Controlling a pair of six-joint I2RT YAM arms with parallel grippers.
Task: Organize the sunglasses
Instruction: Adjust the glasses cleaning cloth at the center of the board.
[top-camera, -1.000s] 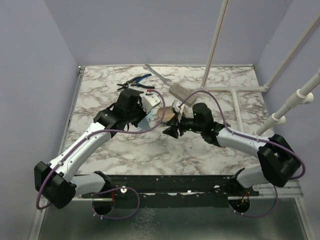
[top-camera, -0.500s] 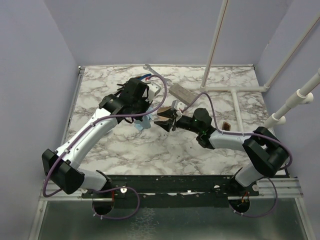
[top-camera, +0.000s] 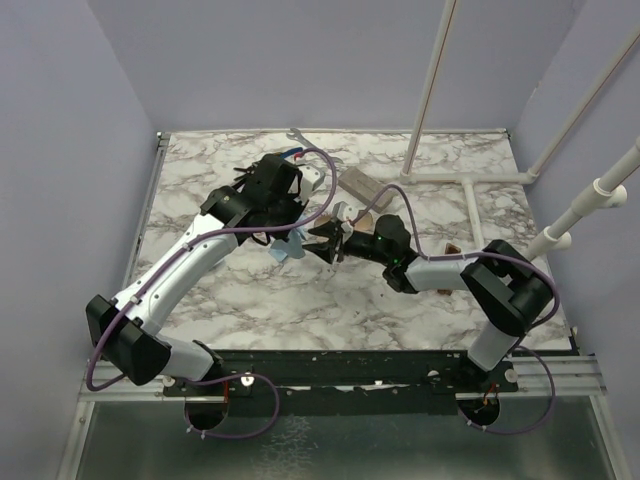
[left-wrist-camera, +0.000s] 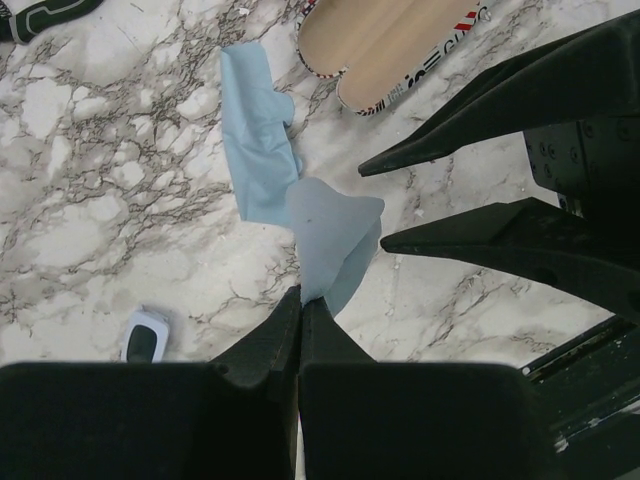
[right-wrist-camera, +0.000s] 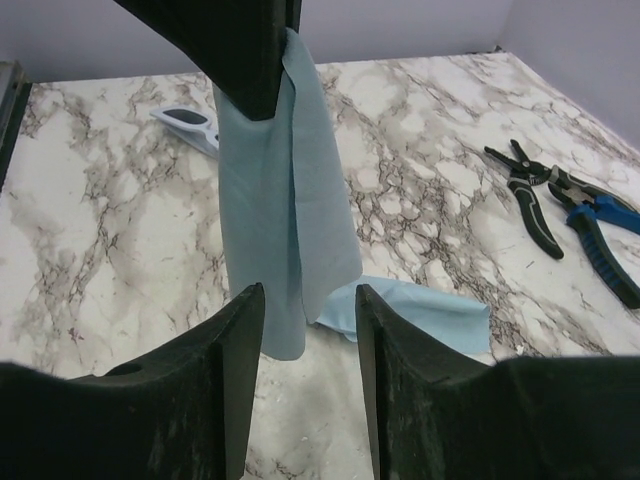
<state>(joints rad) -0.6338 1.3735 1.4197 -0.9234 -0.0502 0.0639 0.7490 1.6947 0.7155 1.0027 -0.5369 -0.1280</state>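
Pinches the light blue cloth in the closed left gripper; points the half-open right gripper at its hanging fold. Shows the sunglasses as a brown speck toward the table's right edge

Marble table w/ lilac walls

Top cam high behind bases, down on whole surface; left wrist angled down, right wrist low, level; both close on blue cloth

Marble table with pliers, wrench, open case, blue cloth lying on it.
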